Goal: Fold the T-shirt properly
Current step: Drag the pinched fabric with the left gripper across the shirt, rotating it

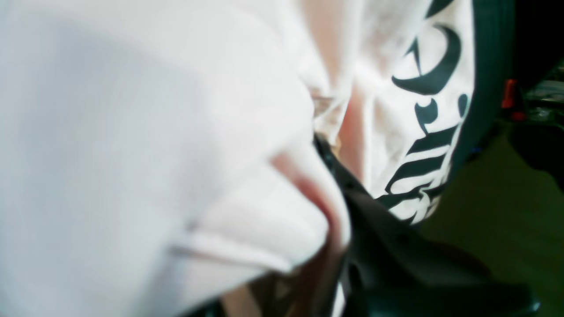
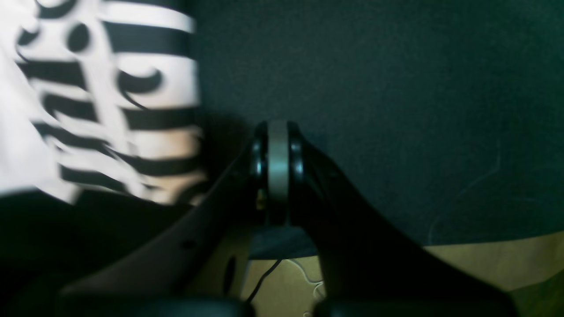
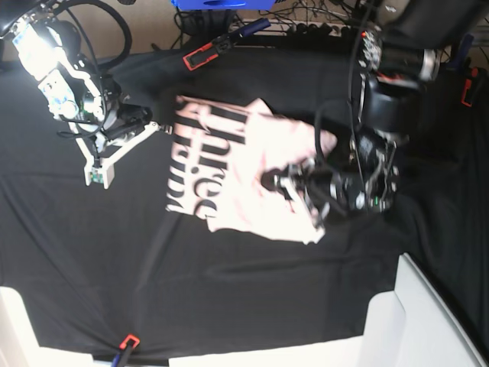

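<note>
1. The T-shirt (image 3: 244,180) lies near the middle of the base view on the black tablecloth (image 3: 229,290), its black lettering facing up along its left part.
2. The shirt's right part is bunched and lifted in folds; the rest spreads flat toward the centre of the frame.
3. The left gripper (image 3: 294,183) sits at the right of centre in the base view, right at the shirt's gathered right edge.
4. In the left wrist view, pale cloth (image 1: 132,145) fills the left and centre of the frame, and a fold of it is pinched against the dark finger (image 1: 352,193) at lower centre; the claw is clamped on the T-shirt.
5. The lettering shows in the upper right of that view, with the tablecloth's edge just beyond it.
6. The right gripper (image 3: 99,172) is at the upper left of the base view, over bare tablecloth, apart from the shirt's left edge.
7. In the right wrist view its two dark fingers (image 2: 299,158) meet at the centre of the frame with a grey strip between the tips; the claw is together and holds nothing.
8. The printed cloth (image 2: 101,101) occupies the upper left of that view, beside the fingers but not touching them.
</note>
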